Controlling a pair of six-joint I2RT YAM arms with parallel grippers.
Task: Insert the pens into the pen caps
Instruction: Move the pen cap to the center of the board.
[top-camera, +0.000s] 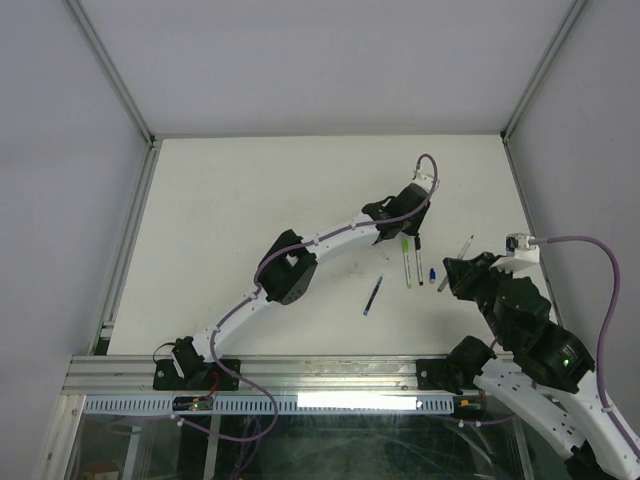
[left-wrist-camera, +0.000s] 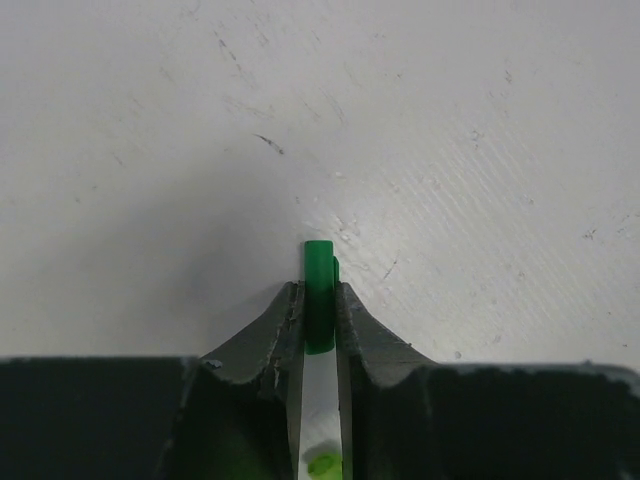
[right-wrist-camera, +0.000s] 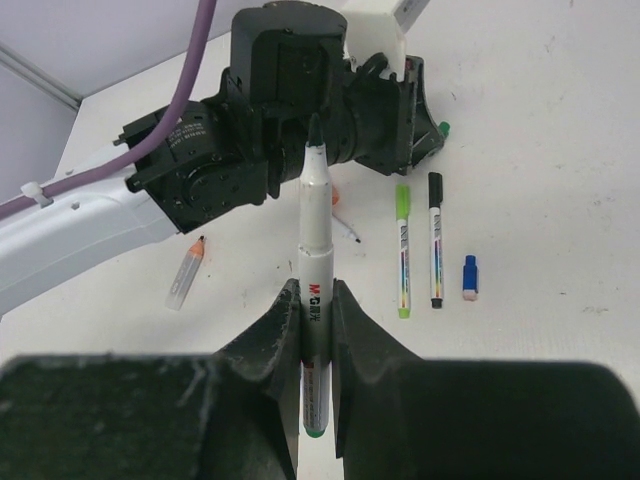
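1. The white surface (top-camera: 250, 200) is lightly scuffed, with pale walls (top-camera: 60, 150) and metal corner posts (top-camera: 110, 70) around it.
2. The left hand (left-wrist-camera: 319, 292), right of centre, is clenched on a green cap (left-wrist-camera: 319, 262), with a finger pressing each side.
3. The right hand (right-wrist-camera: 316, 290) is grasping a white pen (right-wrist-camera: 316, 215). Its bare dark tip points away from the hand.
4. Loose between the hands are a light-green pen (right-wrist-camera: 403, 250) and a black pen (right-wrist-camera: 435, 240), side by side. A blue cap (right-wrist-camera: 470, 277) lies just beside them and a blue pen (top-camera: 373, 295) lies apart.

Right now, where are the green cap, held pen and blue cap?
green cap (left-wrist-camera: 319, 272), left wrist view, its upper end.
held pen (right-wrist-camera: 316, 215), right wrist view, its barrel.
blue cap (right-wrist-camera: 470, 277), right wrist view, its middle.
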